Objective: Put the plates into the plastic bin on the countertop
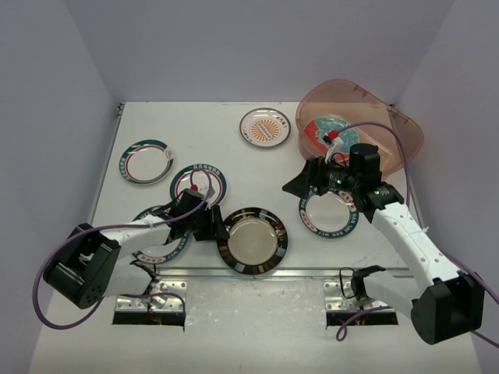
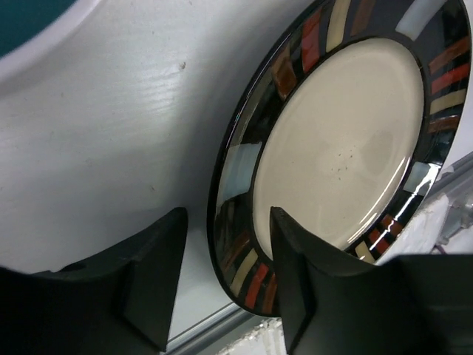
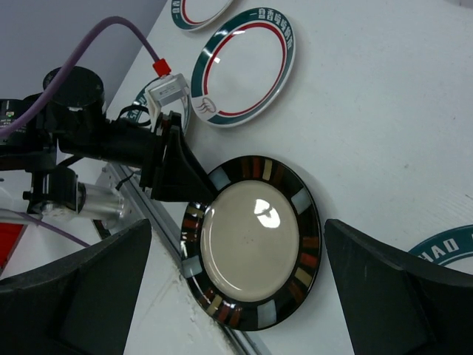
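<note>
Black-rimmed plate (image 1: 251,239) lies at the 6 o'clock edge of the countertop (image 1: 257,173). Its 9 o'clock rim sits between the parted fingers of the left gripper (image 1: 212,227), which straddle it unclamped. The right gripper (image 1: 300,185), its fingers spread wide and holding nothing, hovers beside a teal-lettered plate (image 1: 331,214) at 4 o'clock. The plastic bin (image 1: 405,125), at 1 o'clock, holds a teal-and-red floral plate (image 1: 326,131). An orange-centred plate (image 1: 264,127) rests at 12 o'clock, and teal-rimmed plates (image 1: 146,161) lie around 9 o'clock.
</note>
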You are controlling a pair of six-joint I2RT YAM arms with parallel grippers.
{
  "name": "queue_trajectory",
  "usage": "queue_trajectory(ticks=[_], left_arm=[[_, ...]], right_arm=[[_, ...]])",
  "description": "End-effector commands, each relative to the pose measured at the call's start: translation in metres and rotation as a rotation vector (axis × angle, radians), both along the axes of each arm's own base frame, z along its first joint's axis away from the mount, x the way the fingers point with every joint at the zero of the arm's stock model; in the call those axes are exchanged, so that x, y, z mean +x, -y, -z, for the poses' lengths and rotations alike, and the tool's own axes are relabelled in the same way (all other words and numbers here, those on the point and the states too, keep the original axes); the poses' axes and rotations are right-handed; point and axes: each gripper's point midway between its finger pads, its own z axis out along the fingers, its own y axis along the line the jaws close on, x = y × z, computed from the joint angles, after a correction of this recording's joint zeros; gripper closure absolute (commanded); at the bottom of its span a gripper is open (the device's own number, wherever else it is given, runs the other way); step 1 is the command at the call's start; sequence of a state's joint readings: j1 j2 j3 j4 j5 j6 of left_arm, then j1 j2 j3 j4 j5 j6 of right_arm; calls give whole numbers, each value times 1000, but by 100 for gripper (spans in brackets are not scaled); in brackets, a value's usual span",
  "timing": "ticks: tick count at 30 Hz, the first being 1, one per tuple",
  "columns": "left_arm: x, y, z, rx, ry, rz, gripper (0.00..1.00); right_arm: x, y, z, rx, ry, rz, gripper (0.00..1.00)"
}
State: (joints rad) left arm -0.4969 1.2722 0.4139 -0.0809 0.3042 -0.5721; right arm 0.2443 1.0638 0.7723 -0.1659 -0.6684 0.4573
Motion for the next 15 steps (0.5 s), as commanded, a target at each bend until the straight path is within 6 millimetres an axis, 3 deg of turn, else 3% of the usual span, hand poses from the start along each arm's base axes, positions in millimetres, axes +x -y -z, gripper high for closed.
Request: queue_trajectory(ticks=[1,5,7,9,12,15], left_arm=[[2,14,2,-71,13,17,57],[0,18,9,-93,-7,26,66],[-1,20,10,-109,-6,31,89],[1,20,10,-107,8,27,100],[8,18,1,-108,55,2,100],[20,17,-23,-140,137,-47,100]], right_arm=[[-1,-7,-8,28,44,-74,1],[-5,-14,-3,54,33,-127,1],[-7,-15,-1,59,36,-148,1],[-6,-14,2,51,40,-146,1],[-3,-14,1,45,51,-139,1],[4,-15,8,47,29,-131,1]])
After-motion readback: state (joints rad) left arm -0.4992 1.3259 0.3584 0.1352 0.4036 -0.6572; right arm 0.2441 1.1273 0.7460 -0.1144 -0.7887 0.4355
